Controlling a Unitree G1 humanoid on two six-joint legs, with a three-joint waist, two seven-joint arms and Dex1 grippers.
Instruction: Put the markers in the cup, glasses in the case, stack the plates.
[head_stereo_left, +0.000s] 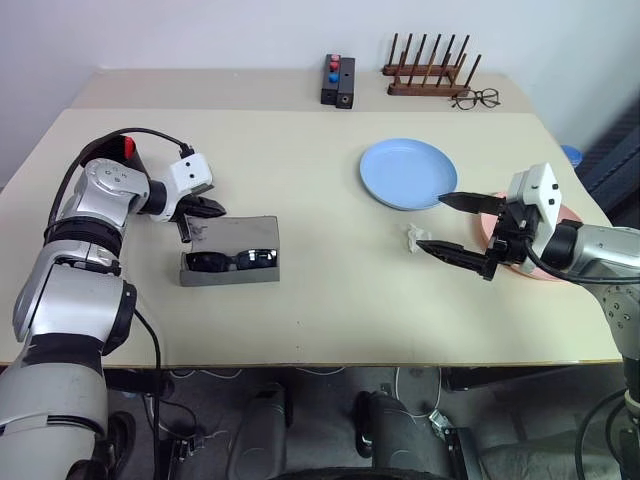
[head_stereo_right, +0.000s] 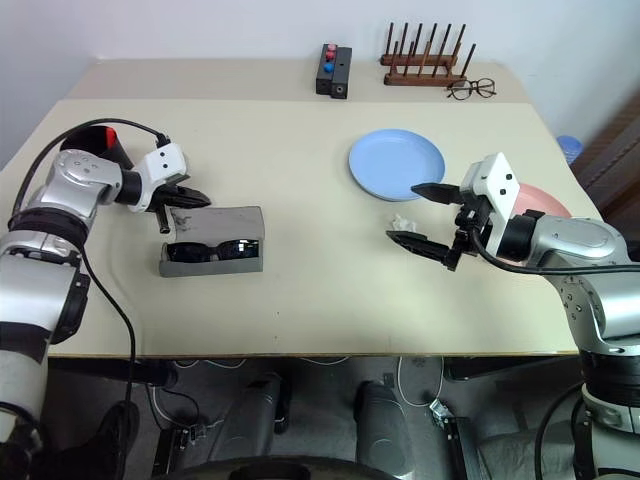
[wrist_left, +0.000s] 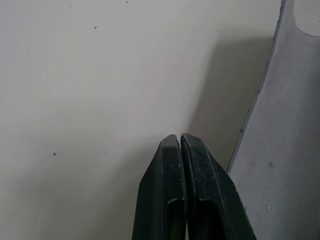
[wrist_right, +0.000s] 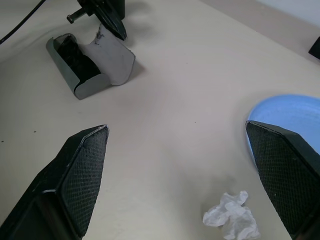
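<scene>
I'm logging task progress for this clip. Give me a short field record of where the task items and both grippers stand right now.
sunglasses: lying inside the open grey case
case: on the table, lid raised
left gripper: shut, empty, at the edge of the case lid
right gripper: open, empty, above the table near a crumpled white scrap
blue plate: alone on the table
pink plate: behind the right arm, not stacked
clear-lens eyeglasses: at the far edge by the wooden rack
</scene>
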